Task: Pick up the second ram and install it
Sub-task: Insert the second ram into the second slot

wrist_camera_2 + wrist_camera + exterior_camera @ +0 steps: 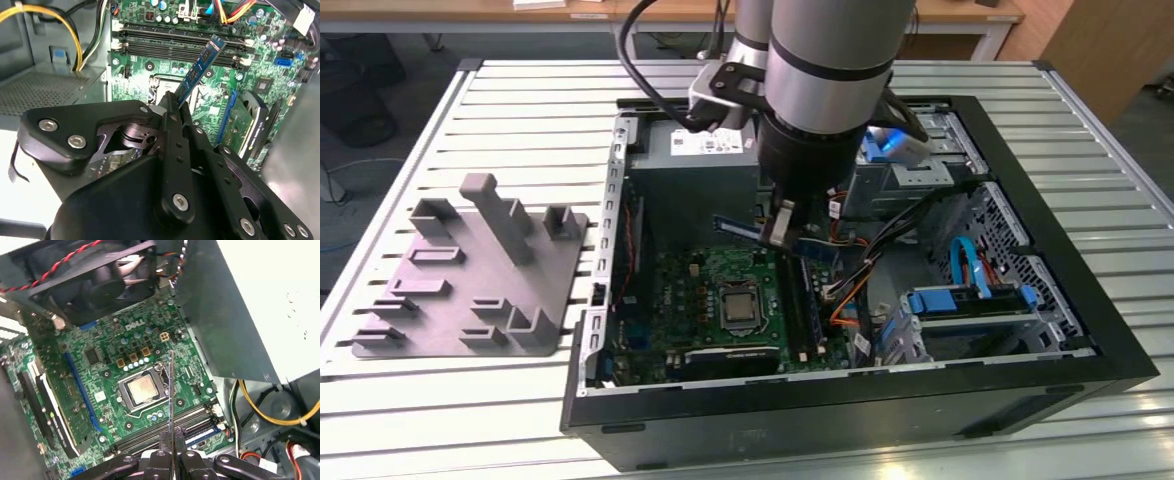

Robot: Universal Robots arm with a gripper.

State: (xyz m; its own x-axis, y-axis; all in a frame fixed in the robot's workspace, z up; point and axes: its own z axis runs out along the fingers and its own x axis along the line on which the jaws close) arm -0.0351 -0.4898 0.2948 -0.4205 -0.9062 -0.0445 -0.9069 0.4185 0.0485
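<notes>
My gripper [781, 232] hangs inside the open computer case [1067, 300], shut on the second ram [738, 229], a thin dark blue board. In the second wrist view the ram [201, 66] sticks out tilted from between the fingers [170, 107], above the motherboard [260, 75]. Its far end hovers near the long black memory slots [180, 44] without touching them. The first wrist view shows the ram [171, 390] edge-on as a thin line, rising from the gripper [171, 454] over the slots [165, 432] and beside the CPU socket [141, 390].
A grey holder tray [467, 280] with upright blocks lies outside the case at the exterior view's left. Inside the case are the power supply [700, 150], a black fan [100, 280], yellow cables [265, 415] and a drive cage with blue parts [974, 300].
</notes>
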